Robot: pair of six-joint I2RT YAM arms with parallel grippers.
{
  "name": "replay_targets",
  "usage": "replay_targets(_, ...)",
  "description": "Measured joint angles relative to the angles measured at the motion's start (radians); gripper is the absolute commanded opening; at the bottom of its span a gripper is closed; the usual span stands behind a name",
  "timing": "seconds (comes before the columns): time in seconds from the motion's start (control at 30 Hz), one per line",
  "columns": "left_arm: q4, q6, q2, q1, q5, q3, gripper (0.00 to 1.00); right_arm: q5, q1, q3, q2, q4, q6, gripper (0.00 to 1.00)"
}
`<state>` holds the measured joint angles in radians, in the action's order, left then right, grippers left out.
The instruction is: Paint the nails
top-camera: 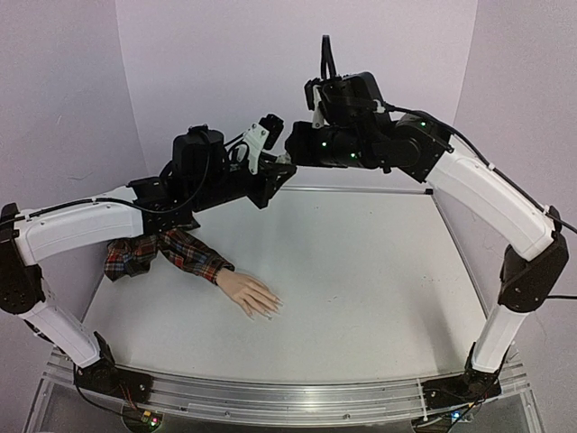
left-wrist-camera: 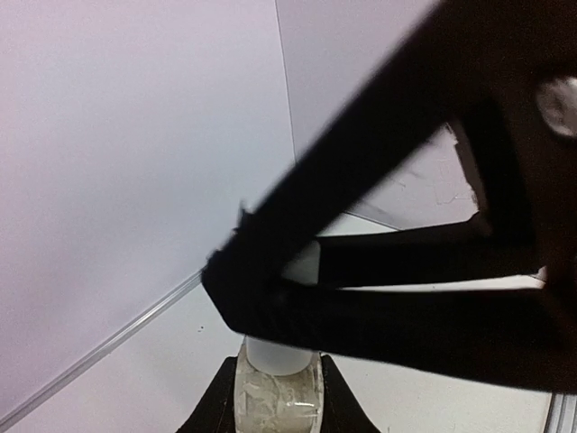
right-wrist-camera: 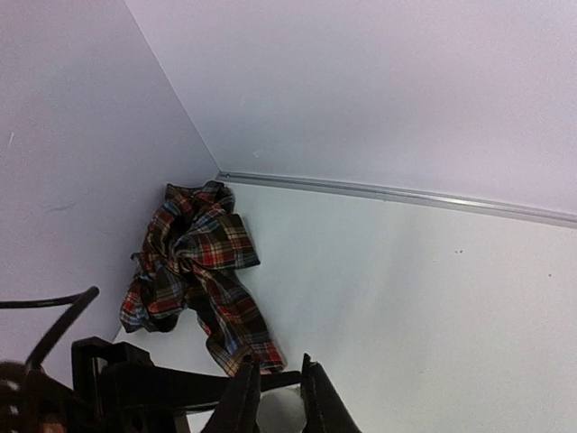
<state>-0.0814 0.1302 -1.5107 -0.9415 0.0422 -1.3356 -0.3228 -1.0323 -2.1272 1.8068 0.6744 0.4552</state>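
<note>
The pale mannequin hand lies flat on the table, its red plaid sleeve trailing to the left. The nails at its fingertips are too small to make out. Both grippers meet high above the table's back. My left gripper is shut on a small clear bottle with a white cap. My right gripper is closed around that white cap; its black fingers cross the left wrist view. In the top view the left gripper and right gripper hide the bottle.
The white table is walled by pale lilac panels at the back and both sides. The bunched plaid sleeve lies in the back left corner in the right wrist view. A metal rail runs along the near edge.
</note>
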Motion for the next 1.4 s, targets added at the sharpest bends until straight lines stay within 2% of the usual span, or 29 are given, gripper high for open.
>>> replay_targets(0.17, 0.037, -0.058, 0.038, 0.033, -0.087, 0.030, 0.00, 0.092, 0.004, 0.027, -0.052, 0.049, -0.074, 0.70)
replay_targets(0.23, 0.056, -0.083, 0.070, 0.041, -0.153, 0.054, 0.00, 0.163, 0.014, 0.056, -0.098, 0.059, -0.119, 0.80)
replay_targets(0.33, 0.091, -0.128, 0.122, 0.039, -0.282, 0.074, 0.00, 0.317, 0.045, 0.099, -0.174, 0.064, -0.199, 0.83)
replay_targets(0.5, 0.098, -0.206, 0.201, 0.037, -0.537, 0.087, 0.00, 0.667, 0.098, 0.116, -0.244, 0.062, -0.311, 0.82)
replay_targets(0.67, 0.073, -0.281, 0.227, 0.036, -0.754, 0.087, 0.00, 0.987, 0.107, 0.115, -0.233, 0.062, -0.371, 0.72)
replay_targets(0.77, 0.070, -0.312, 0.227, 0.036, -0.837, 0.087, 0.00, 1.118, 0.107, 0.100, -0.206, 0.063, -0.382, 0.64)
replay_targets(0.83, 0.069, -0.324, 0.227, 0.036, -0.875, 0.087, 0.00, 1.185, 0.107, 0.085, -0.181, 0.061, -0.377, 0.62)
replay_targets(0.93, 0.068, -0.339, 0.224, 0.036, -0.909, 0.087, 0.00, 1.236, 0.107, 0.067, -0.152, 0.060, -0.373, 0.59)
replay_targets(1.0, 0.063, -0.342, 0.216, 0.036, -0.926, 0.086, 0.00, 1.257, 0.107, 0.061, -0.140, 0.060, -0.371, 0.53)
replay_targets(1.17, 0.062, -0.345, 0.206, 0.035, -0.947, 0.085, 0.00, 1.273, 0.108, 0.056, -0.130, 0.059, -0.359, 0.27)
replay_targets(1.4, 0.065, -0.347, 0.209, 0.030, -0.871, 0.079, 0.00, 1.208, 0.119, 0.056, -0.124, 0.038, -0.373, 0.00)
